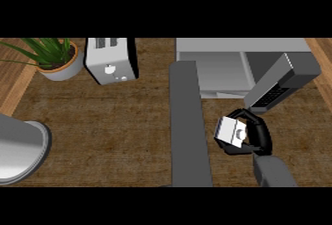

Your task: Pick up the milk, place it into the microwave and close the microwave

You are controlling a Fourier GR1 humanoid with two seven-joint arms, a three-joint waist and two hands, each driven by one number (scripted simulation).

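Observation:
The milk [230, 130] is a small white carton, held tilted above the brown counter at centre right. My right hand [258, 134] is curled round it, with fingers over its top and bottom edges. The grey forearm comes in from the lower right. The microwave [217, 70] stands at the back right, and its cavity is open. Its long grey door [190, 127] swings out toward me, just left of the carton. The keypad panel [283, 83] sits right above the hand. My left hand does not show.
A silver toaster [111, 61] stands at the back centre-left. A potted green plant [59, 61] sits in the far left corner. A large rounded grey shape [19, 149] fills the lower left edge. Brown counter top lies between the toaster and the door.

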